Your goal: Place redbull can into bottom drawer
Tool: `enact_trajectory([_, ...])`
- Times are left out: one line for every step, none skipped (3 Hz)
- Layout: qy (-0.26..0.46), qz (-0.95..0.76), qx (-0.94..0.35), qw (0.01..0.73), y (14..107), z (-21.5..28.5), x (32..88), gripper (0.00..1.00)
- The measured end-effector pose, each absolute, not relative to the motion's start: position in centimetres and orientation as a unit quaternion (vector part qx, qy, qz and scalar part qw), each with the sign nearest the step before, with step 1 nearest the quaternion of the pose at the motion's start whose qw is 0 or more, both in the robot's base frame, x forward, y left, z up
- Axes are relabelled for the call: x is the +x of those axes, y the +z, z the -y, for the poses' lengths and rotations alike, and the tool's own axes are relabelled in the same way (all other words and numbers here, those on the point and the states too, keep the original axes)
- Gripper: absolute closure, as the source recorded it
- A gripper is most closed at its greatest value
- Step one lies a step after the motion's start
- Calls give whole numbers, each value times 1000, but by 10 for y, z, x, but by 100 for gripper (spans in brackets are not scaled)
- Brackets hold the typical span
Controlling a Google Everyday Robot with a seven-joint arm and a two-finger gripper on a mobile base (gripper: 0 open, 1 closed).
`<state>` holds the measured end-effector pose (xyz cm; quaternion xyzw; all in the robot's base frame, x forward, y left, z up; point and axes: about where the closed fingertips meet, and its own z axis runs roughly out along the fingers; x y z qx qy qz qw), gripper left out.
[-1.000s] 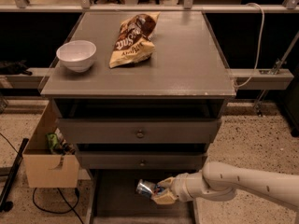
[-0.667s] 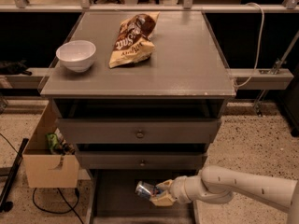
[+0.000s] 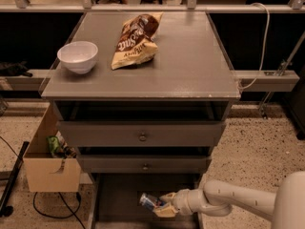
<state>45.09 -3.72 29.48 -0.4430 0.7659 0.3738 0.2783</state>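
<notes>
The redbull can, slim with blue and silver panels, lies tilted on its side inside the open bottom drawer, low over its dark floor. My gripper reaches in from the right on a white arm and is shut on the can's right end, with tan fingers around it. The drawer is pulled out below the two upper grey drawers with round knobs.
On the cabinet top lie a brown-and-yellow chip bag and a white bowl. A cardboard box stands on the floor left of the cabinet, beside a black cable. A white cord hangs at the right.
The gripper with the can has shifted slightly left and down into the bottom drawer. Nothing else has moved.
</notes>
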Motion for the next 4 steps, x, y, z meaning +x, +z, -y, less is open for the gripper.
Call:
enact_trajectory([378,-770,-438,269,267,38,455,100])
enact_trajectory([378,-780,-434,246,220,32,472,100])
enact_trajectory([375,-789,-429,231,191,26,484,100])
enact_trajectory([369,-795,-425,224,170,21,496,100])
